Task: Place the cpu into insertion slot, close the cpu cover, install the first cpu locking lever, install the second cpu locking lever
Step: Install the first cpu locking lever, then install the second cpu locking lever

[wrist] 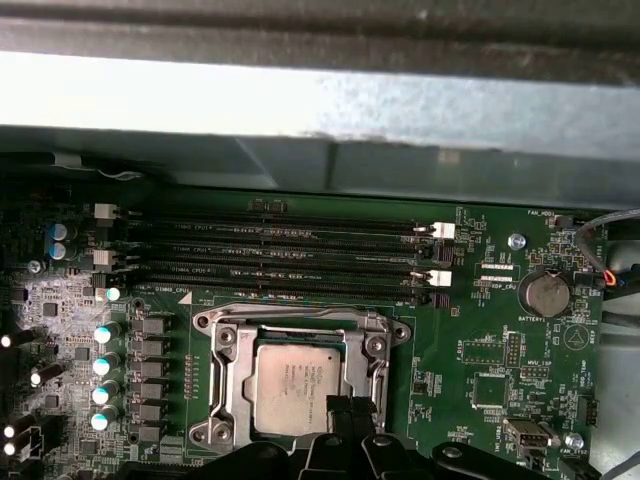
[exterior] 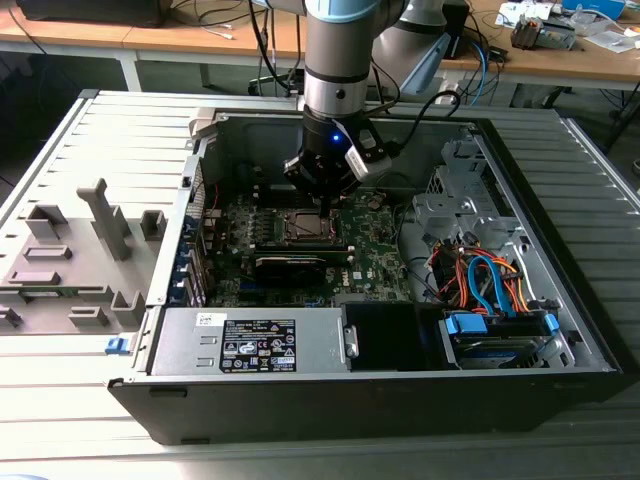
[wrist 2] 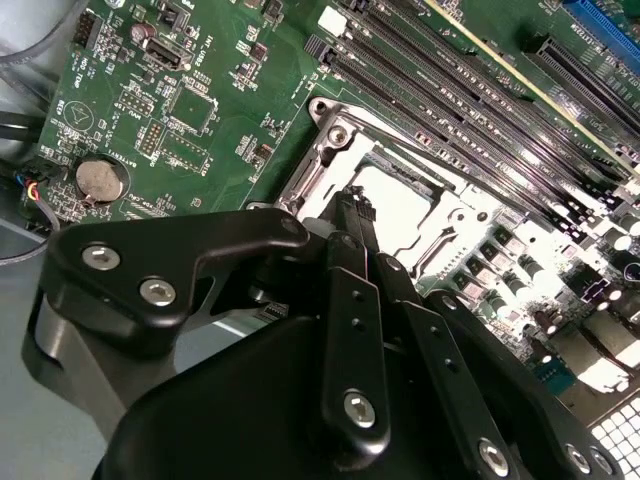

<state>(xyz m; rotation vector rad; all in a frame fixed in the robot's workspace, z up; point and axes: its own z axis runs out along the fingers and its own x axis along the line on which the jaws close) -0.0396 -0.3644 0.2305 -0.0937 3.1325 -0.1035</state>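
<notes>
- The end effector (exterior: 322, 192) hangs inside the open computer case (exterior: 560, 340), directly above the insertion slot (exterior: 302, 226) on the green motherboard (exterior: 375, 255); in the second wrist view its two slim black fingers (wrist 2: 352, 225) are drawn tight together — closed, with nothing visible between them.
- In the first wrist view the cpu (wrist: 297, 388), with its silver-grey top, lies flat in the insertion slot (wrist: 225, 345), and the cpu cover (wrist: 372, 352) is folded down around it as a silver frame, so the chip shows through the square opening.
- The fingertips (wrist: 338, 412) sit at the edge of the cpu cover nearest the wrist, overlapping the rim of the chip in that view; whether they touch metal I cannot tell.
- Just beyond the insertion slot run four long black memory slots (wrist: 290, 260), parallel to the cover's far edge — the case's grey steel wall (wrist: 320, 110) rises behind them.
- A round coin battery (wrist: 547, 294) lies on the board well to one side of the slot, and a row of small capacitors (wrist: 103, 365) stands on the opposite side.
- In the exterior view a long black card (exterior: 292, 262) lies just in front of the slot, a power supply (exterior: 255, 342) further forward, and blue and orange cables (exterior: 490, 280) toward the exterior view's right.
- The case rests on a grey slatted table (exterior: 60, 400) with grey fixture blocks (exterior: 70, 255) at the exterior view's left.
</notes>
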